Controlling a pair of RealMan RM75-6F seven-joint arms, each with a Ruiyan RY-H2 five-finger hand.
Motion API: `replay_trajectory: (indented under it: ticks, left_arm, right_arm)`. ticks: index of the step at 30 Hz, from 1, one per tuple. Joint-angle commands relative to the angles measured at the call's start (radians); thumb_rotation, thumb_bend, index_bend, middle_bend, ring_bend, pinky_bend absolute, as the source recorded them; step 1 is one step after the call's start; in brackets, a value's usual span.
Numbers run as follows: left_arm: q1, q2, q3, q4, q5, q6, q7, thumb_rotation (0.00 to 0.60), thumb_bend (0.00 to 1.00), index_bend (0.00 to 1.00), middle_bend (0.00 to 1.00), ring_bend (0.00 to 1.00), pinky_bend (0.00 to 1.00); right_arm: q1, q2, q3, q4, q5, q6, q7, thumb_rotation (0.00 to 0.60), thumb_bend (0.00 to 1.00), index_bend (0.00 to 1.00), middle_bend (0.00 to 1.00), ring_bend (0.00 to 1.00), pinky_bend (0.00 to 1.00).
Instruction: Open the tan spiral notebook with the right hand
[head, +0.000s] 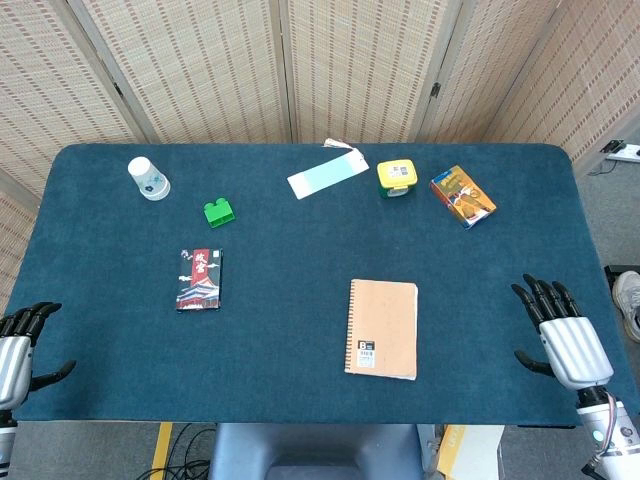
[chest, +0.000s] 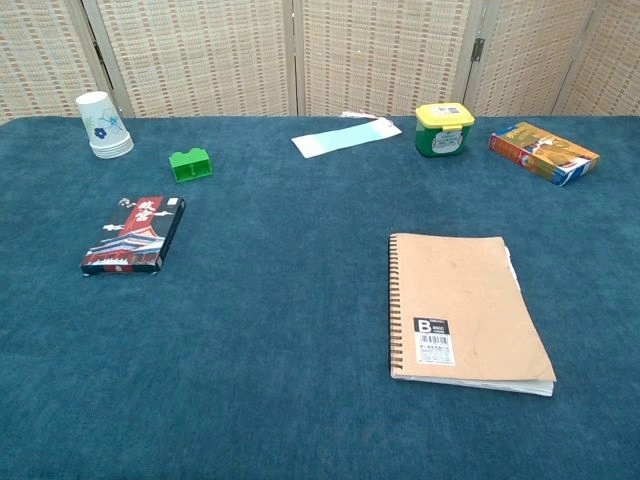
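Note:
The tan spiral notebook (head: 381, 328) lies closed and flat on the blue table, its spiral along the left side; the chest view shows it too (chest: 462, 309). My right hand (head: 560, 327) hovers over the table's right front edge, fingers spread, empty, well to the right of the notebook. At the left front corner hovers my left hand (head: 20, 340), fingers apart and holding nothing. Neither hand appears in the chest view.
A dark red-and-black box (head: 200, 279) lies left of centre. At the back stand a paper cup (head: 148, 178), a green block (head: 219, 211), a pale blue card (head: 327, 175), a yellow-lidded green tub (head: 397, 178) and a colourful box (head: 462, 195).

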Motion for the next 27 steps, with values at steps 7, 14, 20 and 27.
replay_trajectory:
  ticks: [7,14,20,27]
  left_arm:
    - [0.005,-0.007,-0.001,-0.005,0.004,0.021,0.031,0.6,0.1,0.23,0.24,0.22,0.26]
    - [-0.001,-0.003,-0.027,0.018,-0.058,0.0,0.023,0.6,0.1,0.23,0.24,0.22,0.26]
    - [0.006,0.023,-0.05,0.027,-0.112,-0.014,-0.038,0.6,0.1,0.23,0.24,0.22,0.26]
    - [0.027,0.061,-0.083,0.03,-0.16,-0.002,-0.132,0.6,0.1,0.23,0.24,0.22,0.26]
  right_arm:
    - [0.014,-0.011,-0.005,0.006,0.005,-0.033,-0.013,0.6,0.22,0.04,0.0,0.0,0.0]
    - [0.052,-0.147,-0.02,0.175,-0.101,-0.025,-0.004,0.6,0.22,0.06,0.09,0.0,0.0]
    - [0.073,-0.317,-0.06,0.449,-0.251,0.071,0.113,0.6,0.22,0.16,0.2,0.04,0.1]
    - [0.101,-0.466,-0.095,0.687,-0.353,0.178,0.259,0.6,0.22,0.22,0.25,0.1,0.17]
